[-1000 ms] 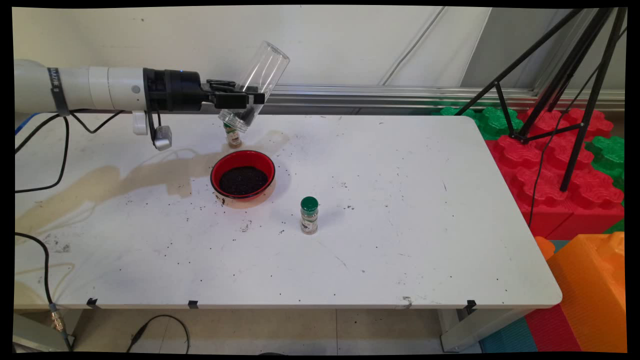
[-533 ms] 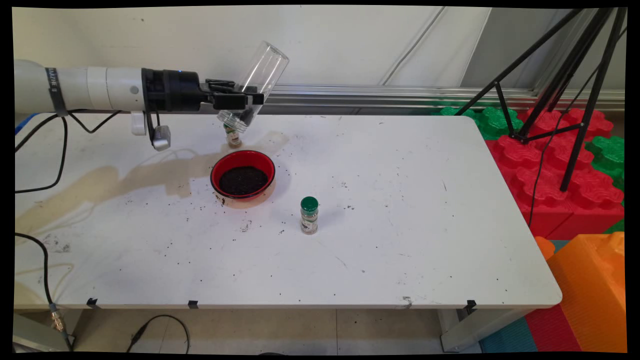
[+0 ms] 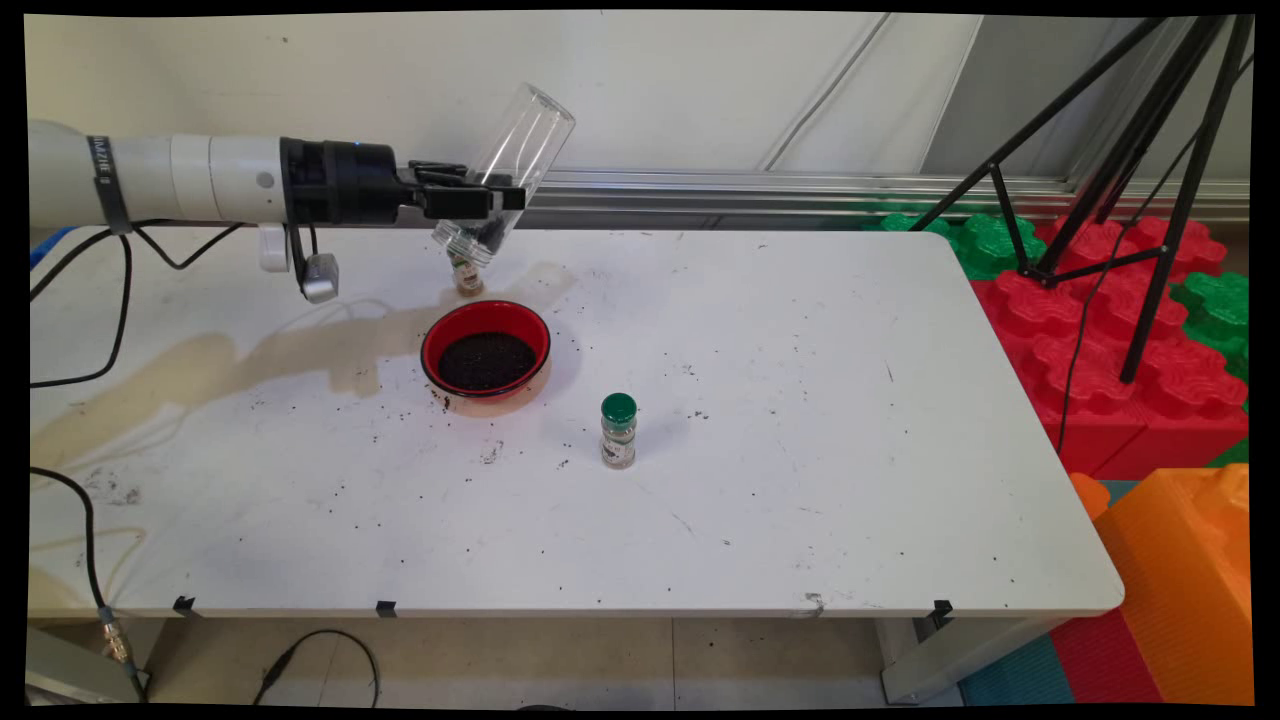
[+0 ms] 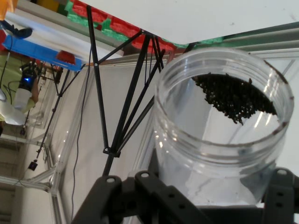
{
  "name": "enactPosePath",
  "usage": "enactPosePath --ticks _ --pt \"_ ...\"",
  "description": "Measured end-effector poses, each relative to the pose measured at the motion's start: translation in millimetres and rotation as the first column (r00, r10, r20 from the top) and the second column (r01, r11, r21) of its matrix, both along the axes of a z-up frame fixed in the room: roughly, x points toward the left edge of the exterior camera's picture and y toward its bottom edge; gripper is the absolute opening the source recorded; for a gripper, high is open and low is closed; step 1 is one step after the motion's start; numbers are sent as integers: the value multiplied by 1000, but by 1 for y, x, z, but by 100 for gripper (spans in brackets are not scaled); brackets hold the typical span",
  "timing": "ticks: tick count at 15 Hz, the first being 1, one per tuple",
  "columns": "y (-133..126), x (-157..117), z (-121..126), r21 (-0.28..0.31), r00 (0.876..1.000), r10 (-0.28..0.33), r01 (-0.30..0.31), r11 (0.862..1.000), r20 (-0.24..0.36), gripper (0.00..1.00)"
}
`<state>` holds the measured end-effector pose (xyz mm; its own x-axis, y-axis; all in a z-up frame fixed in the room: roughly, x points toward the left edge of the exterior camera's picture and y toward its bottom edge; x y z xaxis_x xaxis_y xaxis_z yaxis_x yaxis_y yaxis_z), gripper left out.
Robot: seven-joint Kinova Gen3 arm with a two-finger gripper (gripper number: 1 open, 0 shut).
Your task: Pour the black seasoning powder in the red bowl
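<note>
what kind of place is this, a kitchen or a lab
Most likely a robot lab or test room, not a kitchen: a bare white table, a black tripod beside it, and big red, green and orange foam blocks stacked on the floor.

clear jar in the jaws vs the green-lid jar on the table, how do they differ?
The clear jar is held in the air by the gripper, tilted mouth-down; the green-lid jar stands upright on the table.
The clear jar has no lid; the green-lid jar is capped.
The clear jar is larger and unlabelled, with dark grains near its mouth; the green-lid jar is small and labelled.
Both are see-through.
</note>
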<state>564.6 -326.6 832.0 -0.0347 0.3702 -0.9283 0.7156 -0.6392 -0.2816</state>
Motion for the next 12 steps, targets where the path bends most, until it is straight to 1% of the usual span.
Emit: enactPosePath --ticks 6,12 --pt "1 2 -1 64 998 30 -26 998 -53 0" --pt "3 3 -2 146 991 67 -50 988 -116 0"
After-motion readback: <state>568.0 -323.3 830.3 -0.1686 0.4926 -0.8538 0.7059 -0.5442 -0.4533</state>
